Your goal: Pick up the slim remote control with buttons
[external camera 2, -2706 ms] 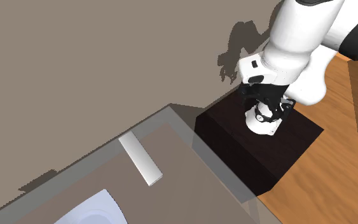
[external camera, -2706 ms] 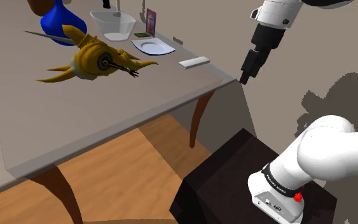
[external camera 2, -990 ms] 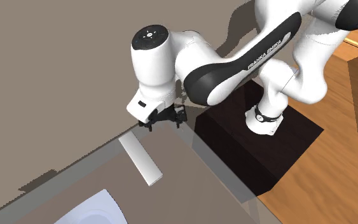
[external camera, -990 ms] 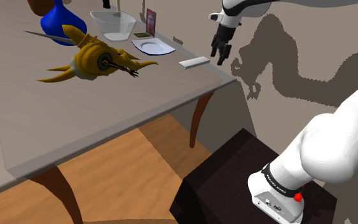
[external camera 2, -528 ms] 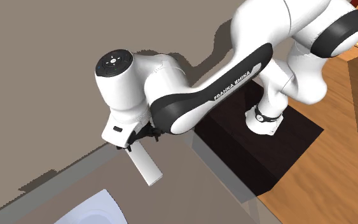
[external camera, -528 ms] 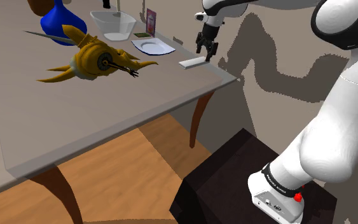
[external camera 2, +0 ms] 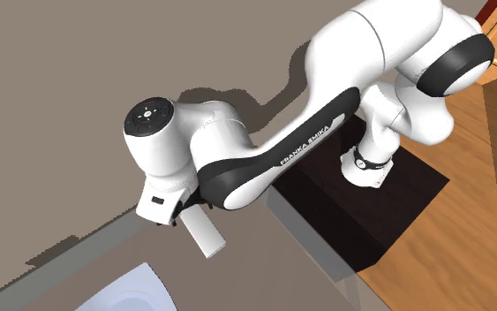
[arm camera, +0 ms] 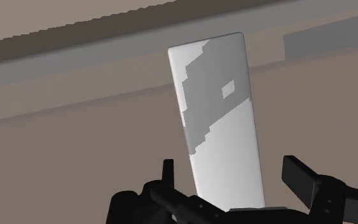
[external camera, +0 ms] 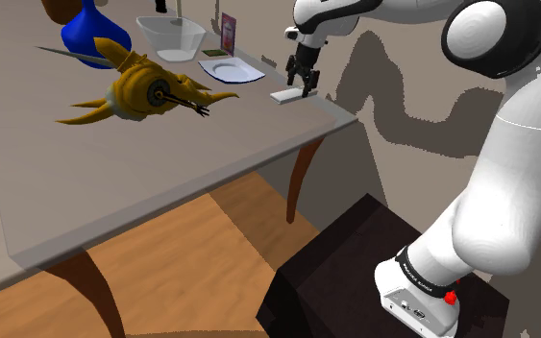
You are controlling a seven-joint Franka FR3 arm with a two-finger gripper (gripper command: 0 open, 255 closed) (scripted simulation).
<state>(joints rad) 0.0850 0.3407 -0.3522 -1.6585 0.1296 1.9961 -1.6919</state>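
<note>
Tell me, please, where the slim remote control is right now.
In the shoulder view the white remote lies flat near the table's right-hand corner, right of the white plate, just beneath the open pincer.

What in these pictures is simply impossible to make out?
Second exterior view: the white robot arm hides one end of the flat white remote.
Wrist view: the black gripper covers the remote's near end.
Shoulder view: the top edge cuts off the blue vase.
</note>
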